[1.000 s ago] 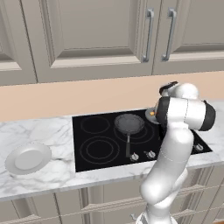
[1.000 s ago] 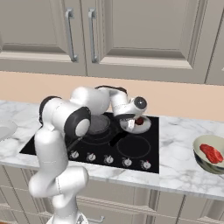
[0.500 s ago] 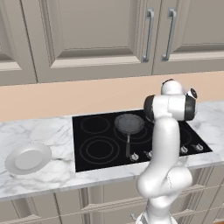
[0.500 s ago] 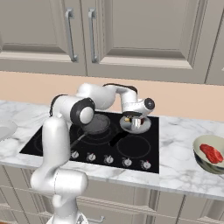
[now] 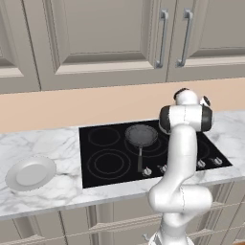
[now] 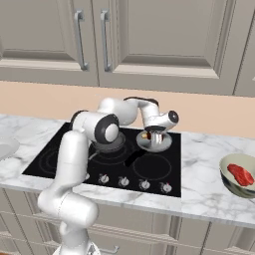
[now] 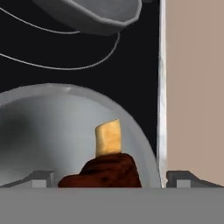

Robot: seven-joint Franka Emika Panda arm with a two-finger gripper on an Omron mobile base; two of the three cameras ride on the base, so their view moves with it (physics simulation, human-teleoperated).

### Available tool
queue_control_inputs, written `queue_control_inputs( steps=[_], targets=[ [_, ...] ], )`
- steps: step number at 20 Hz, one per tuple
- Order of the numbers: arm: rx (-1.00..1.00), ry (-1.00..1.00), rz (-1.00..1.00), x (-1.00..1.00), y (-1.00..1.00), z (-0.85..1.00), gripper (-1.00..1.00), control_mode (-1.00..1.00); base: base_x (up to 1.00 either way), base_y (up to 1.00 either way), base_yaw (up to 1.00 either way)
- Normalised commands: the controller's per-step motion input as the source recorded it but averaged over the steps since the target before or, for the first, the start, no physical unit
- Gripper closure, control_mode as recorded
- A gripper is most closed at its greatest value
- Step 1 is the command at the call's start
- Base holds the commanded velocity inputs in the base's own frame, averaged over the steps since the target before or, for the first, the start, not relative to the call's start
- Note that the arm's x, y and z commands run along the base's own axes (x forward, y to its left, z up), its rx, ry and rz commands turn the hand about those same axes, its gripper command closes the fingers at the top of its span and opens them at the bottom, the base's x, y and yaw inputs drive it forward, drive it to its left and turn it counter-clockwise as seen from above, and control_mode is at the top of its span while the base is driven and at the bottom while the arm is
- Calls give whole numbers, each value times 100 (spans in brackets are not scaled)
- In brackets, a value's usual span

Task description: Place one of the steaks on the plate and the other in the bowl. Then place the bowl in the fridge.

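Our hand (image 6: 153,141) hangs with fingers spread wide and holding nothing, low over the grey metal vessel (image 6: 154,143) at the back right corner of the cooktop (image 6: 149,169). In the hand view a dark red steak (image 7: 103,173) lies inside that vessel beside a small yellow chunk (image 7: 108,138). We judge the meat soft, light and likely slippery, best pinched across its narrow middle. Another steak (image 6: 241,175) sits in the bowl (image 6: 238,187) near the desk's right edge; the plate (image 5: 30,173) waits near its left edge. Our arm reaches forward, wrist turned down.
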Motion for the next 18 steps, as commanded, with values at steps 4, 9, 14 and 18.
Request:
queue_control_inputs(
  steps=[4, 9, 14, 18],
  targets=[
    [-10, 15, 0, 41, 34, -16, -100, -100, 0, 0, 0],
    [-10, 16, 0, 29, 7, -41, -100, -100, 0, 0, 0],
    [-10, 21, 0, 1, 0, -64, 100, -100, 0, 0, 0],
    [-2, 10, 1, -24, -5, -34, 100, -100, 0, 0, 0]
  ],
)
